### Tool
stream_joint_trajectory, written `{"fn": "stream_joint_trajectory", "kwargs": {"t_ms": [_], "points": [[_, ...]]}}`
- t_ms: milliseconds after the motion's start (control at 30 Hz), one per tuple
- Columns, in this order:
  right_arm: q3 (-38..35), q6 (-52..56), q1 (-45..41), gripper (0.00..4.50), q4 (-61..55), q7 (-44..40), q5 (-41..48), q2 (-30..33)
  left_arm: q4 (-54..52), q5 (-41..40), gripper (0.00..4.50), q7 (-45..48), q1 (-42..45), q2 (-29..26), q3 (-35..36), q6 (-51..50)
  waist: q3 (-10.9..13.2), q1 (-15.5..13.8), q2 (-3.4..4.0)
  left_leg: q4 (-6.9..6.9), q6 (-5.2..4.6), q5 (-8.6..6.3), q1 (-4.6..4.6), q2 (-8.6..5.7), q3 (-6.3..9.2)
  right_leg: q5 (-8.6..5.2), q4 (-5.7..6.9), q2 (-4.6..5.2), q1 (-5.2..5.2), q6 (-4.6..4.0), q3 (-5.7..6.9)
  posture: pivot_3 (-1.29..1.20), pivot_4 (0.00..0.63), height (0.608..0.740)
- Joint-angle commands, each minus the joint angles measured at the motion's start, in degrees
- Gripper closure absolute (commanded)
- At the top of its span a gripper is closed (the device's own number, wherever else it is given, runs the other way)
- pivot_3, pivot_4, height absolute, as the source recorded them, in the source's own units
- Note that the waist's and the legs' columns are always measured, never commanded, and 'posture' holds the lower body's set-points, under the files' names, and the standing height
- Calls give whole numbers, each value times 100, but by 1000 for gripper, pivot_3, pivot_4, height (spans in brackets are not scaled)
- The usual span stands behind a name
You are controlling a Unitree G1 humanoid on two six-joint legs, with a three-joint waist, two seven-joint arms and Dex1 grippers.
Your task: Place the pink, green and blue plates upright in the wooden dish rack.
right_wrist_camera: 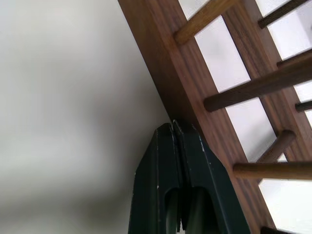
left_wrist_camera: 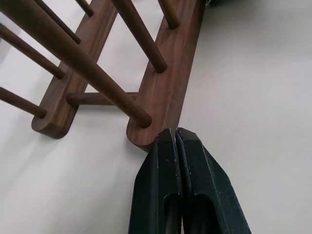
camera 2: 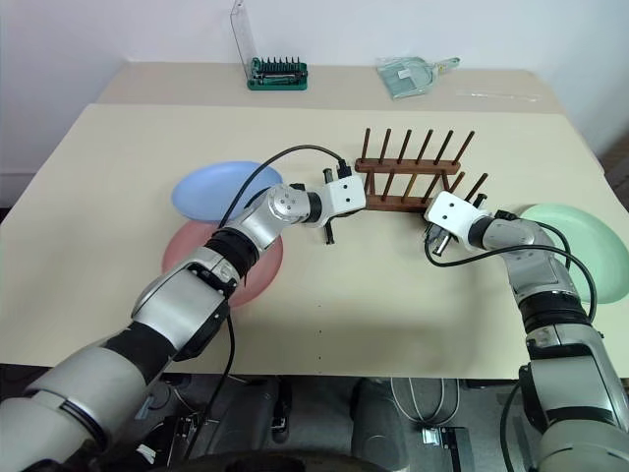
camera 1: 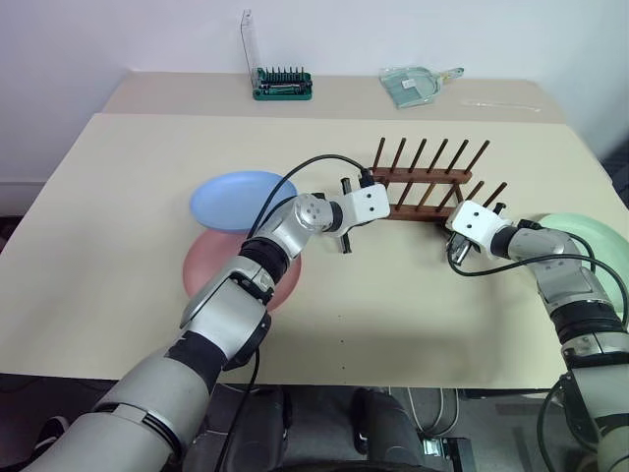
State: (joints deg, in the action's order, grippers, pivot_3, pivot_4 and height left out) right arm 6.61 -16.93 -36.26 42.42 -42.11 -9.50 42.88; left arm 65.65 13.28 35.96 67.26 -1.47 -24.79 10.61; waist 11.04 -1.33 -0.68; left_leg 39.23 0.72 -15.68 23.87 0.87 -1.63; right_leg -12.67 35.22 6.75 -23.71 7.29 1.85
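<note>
Nothing racked yet: all three plates flat on the beige tabletop (camera 1: 118, 187), none upright.

Small dark reddish-brown wooden dish rack (camera 1: 425, 184) w/ two rails of thin upright pegs, empty, approx. centre-right of table in head views.

Round matte light-blue plate (camera 1: 236, 200) at approx. 9 o'clock from rack, well apart. Round salmon-pink plate (camera 1: 211, 270) at 7 o'clock from blue one, just beside it or slightly overlapped, can't tell which; partly hidden under left forearm. Round pale mint-green plate (camera 1: 590, 246) at approx. 4 o'clock from rack, near table's right edge, partly behind right arm.

Left gripper (camera 1: 345, 236) w/ black fingers pressed shut, holding nothing, tips at near rail's left end; touching or a hair off, can't tell from wrist view. Right gripper (camera 1: 454, 248) likewise closed, empty, tips right against near rail's outer side toward its right end.

Judgement: looks like rack being nudged or squared w/ closed fingers from both ends, prep step. Still to do: pick up pink, green, blue, stand each between pegs. Progress approx. nil.

Background at 12 o'clock: green bit holder w/ clear lid (camera 1: 282, 84), clear plastic bag (camera 1: 413, 85).
</note>
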Motion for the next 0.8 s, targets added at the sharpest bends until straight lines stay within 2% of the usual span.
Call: {"fn": "stream_joint_trajectory", "kwargs": {"t_ms": [33,133,233,300,400,500,567,600,633,667,800], "points": [[-168,-115,-100,4491,47,10,172,-39,-14,73,4455,-49,176,71,145,156,0,40,0,0,0,0,0,0,1,0,0,0,0,0,0,0,150,724],[-255,-46,10,4491,-114,-91,288,46,-90,40,4455,67,154,66,235,123,0,75,0,-2,1,0,0,0,0,0,0,0,0,0,0,0,150,724],[-480,304,207,4491,-510,-525,726,168,-426,-352,4455,692,39,75,516,-213,0,71,0,-4,1,0,0,0,0,0,0,0,-1,1,0,0,150,724],[-721,823,394,3991,-996,-959,1207,261,-953,-859,4500,1640,-155,54,748,-683,1,68,2,-3,1,0,2,0,0,0,0,0,-1,1,0,0,150,724],[-1283,2124,968,2722,-2431,-1576,2376,423,-2472,-1591,3672,2520,-635,-137,993,-1684,3,67,7,-4,4,2,4,1,1,0,-1,1,-2,1,0,0,150,724],[-1861,3378,1611,1166,-3893,-1784,3451,601,-4117,-2170,2214,2970,-1067,-504,1120,-2825,5,70,10,-4,3,1,10,5,6,0,3,0,-9,0,1,0,150,724],[-2115,3968,1732,302,-4420,-1723,3958,601,-4729,-2292,1316,3049,-1187,-770,1114,-3304,4,90,10,-3,-3,-2,8,6,6,0,6,-1,-9,-1,1,0,150,724],[-2233,4221,1783,0,-4677,-1681,4208,582,-4982,-2356,721,3063,-1203,-931,1163,-3484,4,93,10,-1,-3,-2,2,6,7,0,12,-1,-5,-1,0,0,150,724],[-2318,4396,1816,0,-4864,-1648,4377,569,-5162,-2434,280,3090,-1194,-1074,1229,-3613,4,86,11,-1,-3,-2,-7,6,7,0,14,-1,1,-1,0,0,150,724],[-2392,4524,1832,0,-5022,-1615,4514,559,-5295,-2542,59,3078,-1154,-1210,1340,-3790,4,77,10,-1,-3,-2,-14,6,8,0,16,-1,6,-2,0,0,150,724],[-2426,4588,1816,0,-5229,-1448,4508,532,-5596,-2725,59,3068,-1066,-1675,1577,-3915,4,55,10,-1,-5,-3,-20,5,10,-1,12,0,15,-2,0,0,150,724]]}}
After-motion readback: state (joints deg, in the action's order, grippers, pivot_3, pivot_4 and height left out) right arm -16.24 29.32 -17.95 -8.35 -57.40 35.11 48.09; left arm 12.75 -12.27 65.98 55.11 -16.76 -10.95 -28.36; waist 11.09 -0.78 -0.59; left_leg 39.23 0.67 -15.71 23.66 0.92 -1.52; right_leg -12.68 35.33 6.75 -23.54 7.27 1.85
